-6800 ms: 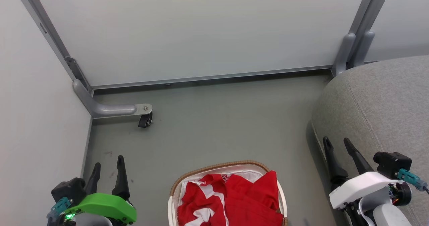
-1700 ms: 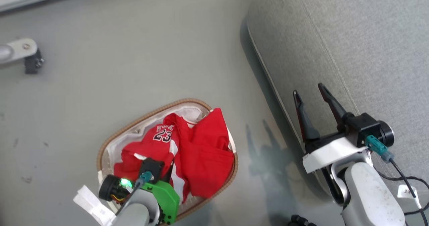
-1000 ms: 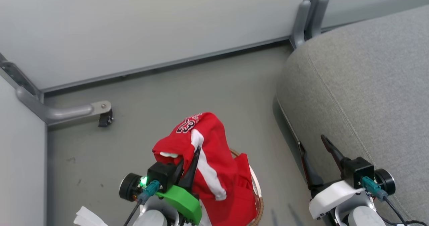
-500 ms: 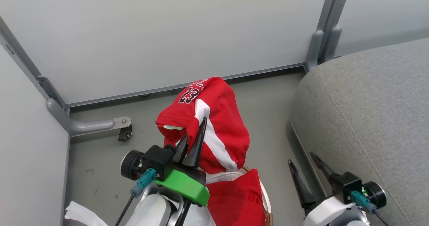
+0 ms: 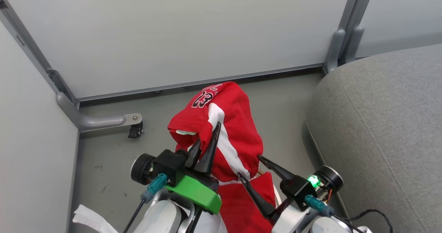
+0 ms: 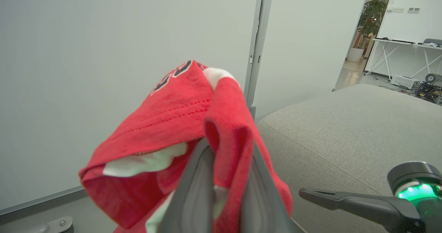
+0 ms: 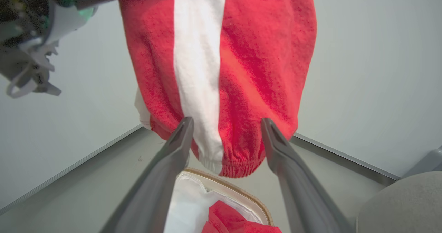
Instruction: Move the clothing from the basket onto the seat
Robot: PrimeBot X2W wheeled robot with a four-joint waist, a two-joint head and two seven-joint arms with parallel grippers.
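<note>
Above the basket (image 7: pixel 241 190), the left pincer (image 5: pixel 209 132) clamps the red jersey (image 5: pixel 228 122) aloft, the right pincer (image 5: pixel 249 165) spread wide at its hem; next, I judge, carry it onto the seat (image 5: pixel 386 115).

- Pale grey partition panels (image 5: pixel 190 36) stand across the back and along the left side, matt and evenly lit.
- Grey metal posts (image 5: pixel 347 22) join the panels. At the left corner a curved metal foot (image 5: pixel 100 121) ends in a black caster (image 5: pixel 135 132).
- The floor (image 5: pixel 103 164) is dull grey-green with a few dark scuffs.
- Past the panels, the left wrist view shows a bright room with a potted plant (image 6: pixel 369 18) and a white table (image 6: pixel 404 43).
</note>
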